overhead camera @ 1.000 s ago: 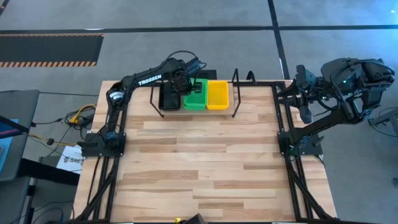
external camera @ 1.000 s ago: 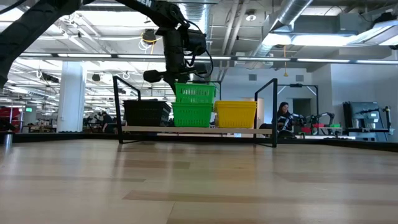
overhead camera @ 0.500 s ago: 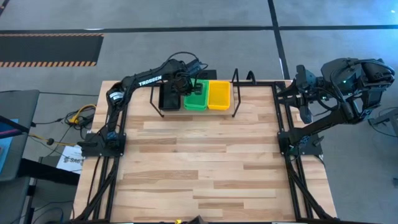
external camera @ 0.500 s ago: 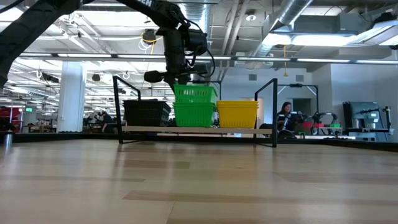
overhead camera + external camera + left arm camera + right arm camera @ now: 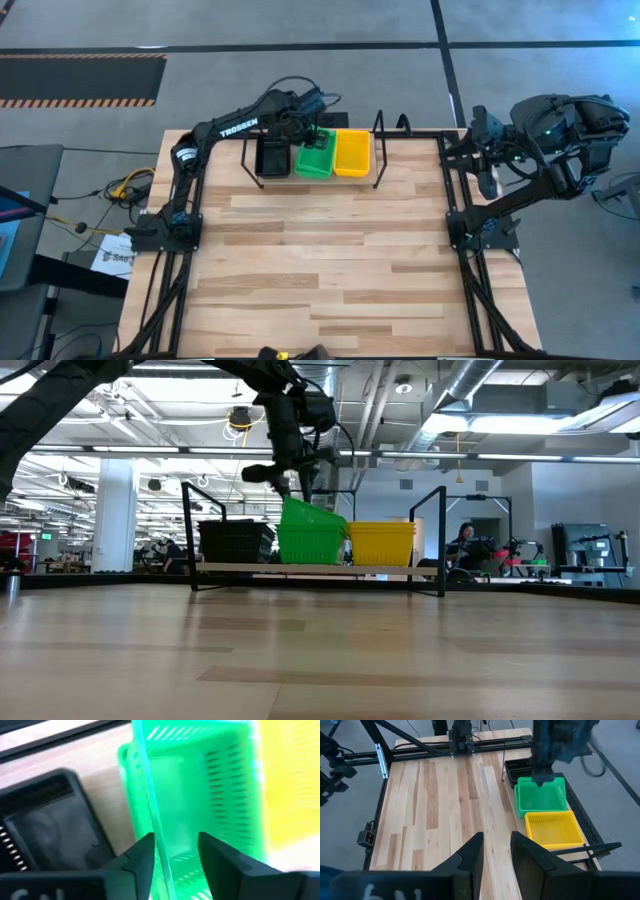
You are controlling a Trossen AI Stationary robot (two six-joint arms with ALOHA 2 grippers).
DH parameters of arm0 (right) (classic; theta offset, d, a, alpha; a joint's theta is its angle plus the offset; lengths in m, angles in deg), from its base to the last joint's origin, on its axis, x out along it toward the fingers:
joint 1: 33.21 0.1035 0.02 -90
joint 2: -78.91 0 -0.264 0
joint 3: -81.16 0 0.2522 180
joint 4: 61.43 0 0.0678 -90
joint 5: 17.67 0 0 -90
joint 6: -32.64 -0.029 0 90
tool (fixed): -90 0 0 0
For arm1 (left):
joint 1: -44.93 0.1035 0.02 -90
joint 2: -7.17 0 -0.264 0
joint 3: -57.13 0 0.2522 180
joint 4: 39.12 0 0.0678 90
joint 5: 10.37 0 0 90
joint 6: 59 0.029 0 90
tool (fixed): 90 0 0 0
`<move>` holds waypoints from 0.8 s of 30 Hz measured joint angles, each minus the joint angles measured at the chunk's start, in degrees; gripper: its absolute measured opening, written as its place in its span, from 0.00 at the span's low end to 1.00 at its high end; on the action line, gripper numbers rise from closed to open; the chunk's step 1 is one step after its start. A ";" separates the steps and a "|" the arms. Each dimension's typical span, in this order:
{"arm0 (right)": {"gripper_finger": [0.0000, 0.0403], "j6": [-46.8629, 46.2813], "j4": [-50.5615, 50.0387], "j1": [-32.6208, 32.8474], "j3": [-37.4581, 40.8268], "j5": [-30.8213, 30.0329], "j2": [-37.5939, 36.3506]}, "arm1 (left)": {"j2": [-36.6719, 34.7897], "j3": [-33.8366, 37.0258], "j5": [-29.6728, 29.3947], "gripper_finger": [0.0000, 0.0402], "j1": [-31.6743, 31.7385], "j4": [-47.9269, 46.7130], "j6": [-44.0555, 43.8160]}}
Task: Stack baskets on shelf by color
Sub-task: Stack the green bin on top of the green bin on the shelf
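The left tool hangs above the middle of the shelf, its two dark fingers parted on either side of the thin rim of a bright green plastic mesh-walled basket. The fingers stand a little clear of that rim, so the tool is open around it and not pinching it. This top green basket sits tilted, one end raised, inside the green stack beneath it.

The stack rests in the middle of the shelf, a light wooden plank with black wire uprights at both ends, standing at the far edge of the large wooden tabletop. Just apart from the green stack on one side is a stack of black mesh-walled baskets, toward the left arm's base. On the other side, touching it, is a stack of yellow mesh-walled baskets. From table height all three stacks line up side by side along the plank.

The right tool waits well apart from the shelf, held off the right edge of the tabletop. Its fingers stand partly apart with nothing between them.

Far behind the shelf, in the room, a person is seated.
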 joint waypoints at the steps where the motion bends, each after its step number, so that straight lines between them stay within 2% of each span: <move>1: 0.29 0.02 0.02 0.00 0.00 0.02 0.09 | 0.00 -1.31 1.04 0.36 0.30 -0.25 0.06; 5: 0.29 0.00 0.00 0.00 0.00 0.04 0.76 | -0.02 -6.41 3.73 0.41 1.16 -2.59 0.90; 10: 0.29 -0.04 0.00 0.00 0.02 0.06 0.76 | -0.11 -12.03 0.29 0.43 0.53 -7.89 4.08; 14: 0.29 -0.04 0.02 0.00 0.00 0.06 0.80 | -0.11 -12.97 -3.23 0.43 -0.12 -9.99 6.94; 19: 0.29 -0.05 0.00 0.00 0.01 0.06 0.76 | -0.07 -12.99 -2.62 0.43 -1.61 -11.92 10.19; 24: 0.29 -2.40 0.00 0.00 0.01 0.06 0.78 | -0.07 -13.01 -2.45 0.43 -7.13 -14.29 16.15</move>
